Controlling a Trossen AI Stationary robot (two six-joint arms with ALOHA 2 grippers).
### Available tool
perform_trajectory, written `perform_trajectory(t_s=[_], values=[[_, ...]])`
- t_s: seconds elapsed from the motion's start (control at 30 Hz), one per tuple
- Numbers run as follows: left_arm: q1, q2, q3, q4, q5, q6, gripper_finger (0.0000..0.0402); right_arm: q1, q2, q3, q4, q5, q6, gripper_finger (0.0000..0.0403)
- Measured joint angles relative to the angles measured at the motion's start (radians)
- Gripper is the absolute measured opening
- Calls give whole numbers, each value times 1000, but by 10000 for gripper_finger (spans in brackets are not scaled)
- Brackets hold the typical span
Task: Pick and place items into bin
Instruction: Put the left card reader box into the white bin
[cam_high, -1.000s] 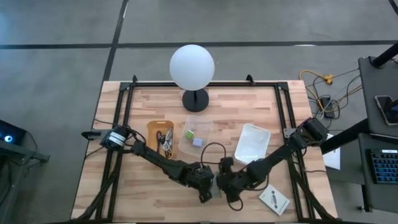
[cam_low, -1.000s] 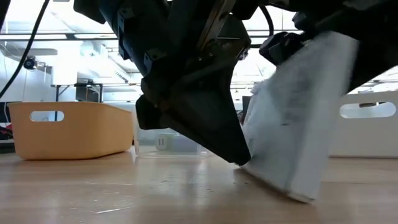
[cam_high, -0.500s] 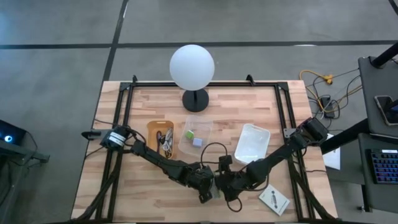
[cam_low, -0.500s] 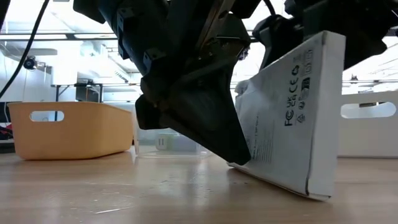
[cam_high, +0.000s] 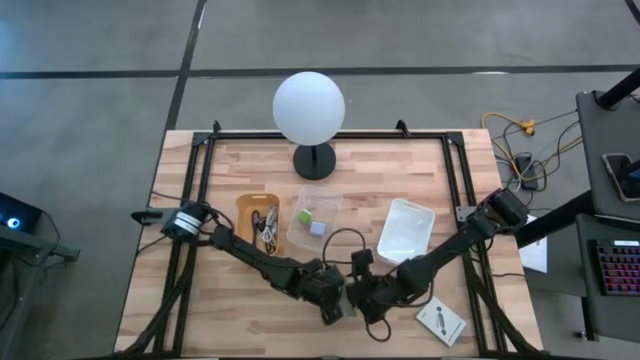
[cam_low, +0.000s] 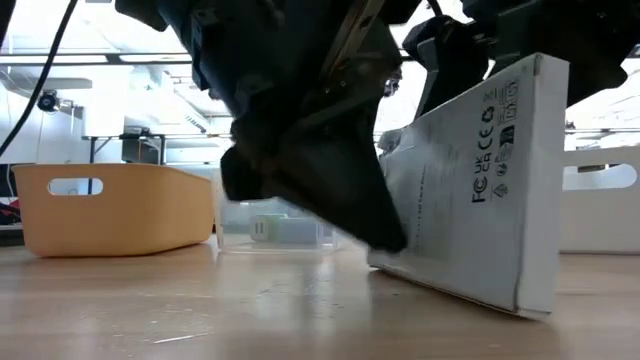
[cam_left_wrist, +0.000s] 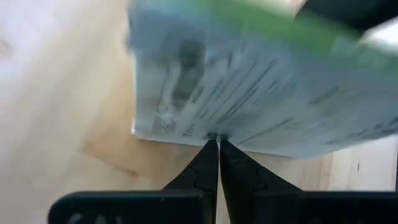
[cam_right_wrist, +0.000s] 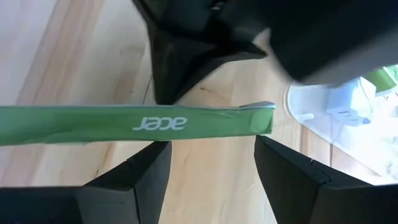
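A flat white printed box with a green "acer" edge stands tilted on its lower long edge on the table, near the middle of the near side. My left gripper is shut, with its tips at the box's bottom edge. My right gripper is open at the box's raised green edge. A second white packet lies flat to the right. A green cube and a grey cube sit in the clear bin. My left gripper's shut fingertips press against the lower edge of the box's printed face, coming in low and slanting down to the table. My right gripper's open fingers stand at the green upper edge, which lies across them, not between them. I cannot tell whether they touch.
An orange bin with coiled cables, the clear bin and a white bin stand in a row behind the grippers. The white globe lamp is at the far edge. Black frame rails run along both sides.
The box has tipped up steeper on its lower edge, and its upper edge has risen with the right gripper. Its lower corner has slid a little toward the table's right. The left gripper's shut tips have stayed at the box's bottom edge.
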Motion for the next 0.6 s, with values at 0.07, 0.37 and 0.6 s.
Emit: perform_trajectory(t_s=[0.07,0.37,0.6], values=[[1,-10,4,2,-41,0,0,0,-1,0,1,0,-1,217],[11,-40,1,-6,-130,0,0,14,-6,0,-9,-1,20,217],[10,-54,2,-6,-149,0,0,14,-6,0,-37,-5,27,217]])
